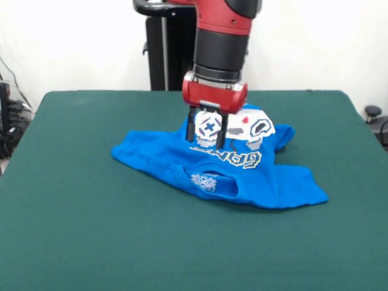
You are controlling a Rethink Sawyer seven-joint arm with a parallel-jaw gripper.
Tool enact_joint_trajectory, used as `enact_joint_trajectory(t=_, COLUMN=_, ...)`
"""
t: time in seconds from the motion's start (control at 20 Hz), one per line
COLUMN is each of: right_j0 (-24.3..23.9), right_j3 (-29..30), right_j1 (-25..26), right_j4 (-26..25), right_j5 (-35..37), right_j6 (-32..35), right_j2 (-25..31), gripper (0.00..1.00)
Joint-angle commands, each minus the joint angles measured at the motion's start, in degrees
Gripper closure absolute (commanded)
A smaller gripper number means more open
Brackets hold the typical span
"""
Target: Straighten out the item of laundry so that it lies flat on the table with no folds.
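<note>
The bright blue T-shirt point(267, 182) lies crumpled in the middle of the dark green table point(85, 236). Its white controller print and lettering are partly folded, and the neck opening faces the near side. The far part of the shirt is bunched up. My gripper point(207, 140) comes straight down from the red and black arm point(221, 42) above the print at the shirt's far middle. Its two dark fingers point(191, 128) stand apart, with the print showing between them. I cannot tell whether the tips touch the cloth or press it.
The robot's black pedestal point(167, 48) stands behind the table's far edge. Cables and dark equipment point(9, 115) sit off the table's left side, and a small dark object point(373, 112) off the right.
</note>
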Motion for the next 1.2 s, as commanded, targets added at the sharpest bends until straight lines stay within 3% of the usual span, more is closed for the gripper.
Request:
enact_joint_trajectory(t=0.05, right_j0=3.1, right_j3=-8.9, right_j1=4.4, right_j4=3.0, right_j5=4.9, right_j6=8.8, right_j2=1.4, gripper=0.0)
enact_joint_trajectory(t=0.7, right_j0=6.3, right_j3=-23.1, right_j1=9.3, right_j4=-0.3, right_j5=16.9, right_j6=5.3, right_j2=-5.9, gripper=0.0)
enact_joint_trajectory(t=0.95, right_j0=5.6, right_j3=-24.0, right_j1=11.5, right_j4=-2.0, right_j5=16.1, right_j6=5.2, right_j2=-4.7, gripper=0.0)
enact_joint_trajectory(t=1.2, right_j0=3.4, right_j3=-21.4, right_j1=12.5, right_j4=-4.5, right_j5=19.9, right_j6=2.5, right_j2=-1.6, gripper=0.0)
